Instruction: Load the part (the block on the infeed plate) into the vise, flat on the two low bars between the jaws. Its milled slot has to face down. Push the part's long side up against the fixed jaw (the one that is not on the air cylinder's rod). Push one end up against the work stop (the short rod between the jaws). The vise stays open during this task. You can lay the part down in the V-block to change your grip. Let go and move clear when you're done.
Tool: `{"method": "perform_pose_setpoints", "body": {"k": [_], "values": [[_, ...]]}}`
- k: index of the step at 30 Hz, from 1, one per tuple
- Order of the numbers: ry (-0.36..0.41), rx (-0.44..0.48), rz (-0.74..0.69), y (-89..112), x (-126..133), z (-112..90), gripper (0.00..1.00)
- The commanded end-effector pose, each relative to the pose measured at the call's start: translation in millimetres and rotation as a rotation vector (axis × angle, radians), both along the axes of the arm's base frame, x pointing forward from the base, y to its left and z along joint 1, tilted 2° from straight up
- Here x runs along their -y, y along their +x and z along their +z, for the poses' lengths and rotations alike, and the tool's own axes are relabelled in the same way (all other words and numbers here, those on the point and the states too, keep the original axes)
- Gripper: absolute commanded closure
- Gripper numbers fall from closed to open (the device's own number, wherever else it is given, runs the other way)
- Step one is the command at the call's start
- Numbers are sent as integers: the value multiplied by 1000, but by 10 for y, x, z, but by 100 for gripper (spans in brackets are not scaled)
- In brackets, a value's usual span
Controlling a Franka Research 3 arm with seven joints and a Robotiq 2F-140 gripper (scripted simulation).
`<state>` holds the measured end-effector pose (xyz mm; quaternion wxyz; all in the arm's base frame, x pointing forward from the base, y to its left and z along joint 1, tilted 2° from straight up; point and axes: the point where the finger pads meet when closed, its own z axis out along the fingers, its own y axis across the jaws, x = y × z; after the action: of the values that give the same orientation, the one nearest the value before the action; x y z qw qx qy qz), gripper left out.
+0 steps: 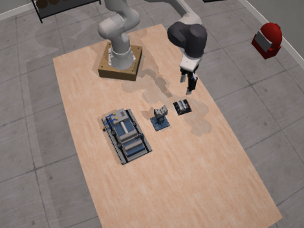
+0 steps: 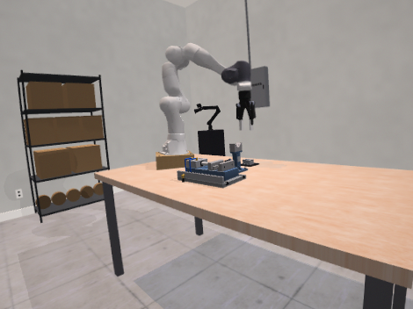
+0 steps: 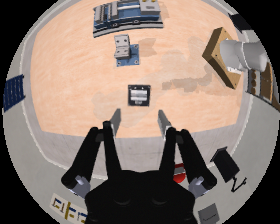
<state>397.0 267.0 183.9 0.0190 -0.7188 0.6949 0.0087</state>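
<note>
Resting on its black infeed plate (image 1: 178,111), a small pale-grey part (image 1: 183,105), jaws half-spread, holding nothing, high above.

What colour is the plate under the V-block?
Blue: the square base plate under the grey V-block, clearest in the top view.
</note>
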Motion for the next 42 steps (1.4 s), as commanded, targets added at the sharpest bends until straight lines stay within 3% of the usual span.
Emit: {"method": "perform_pose_setpoints", "body": {"k": [1,14,42], "values": [[-1,5,0,6,-14,-49,49],[-1,5,0,10,-22,-256,49],[-1,5,0,23,-47,-907,49]]}}
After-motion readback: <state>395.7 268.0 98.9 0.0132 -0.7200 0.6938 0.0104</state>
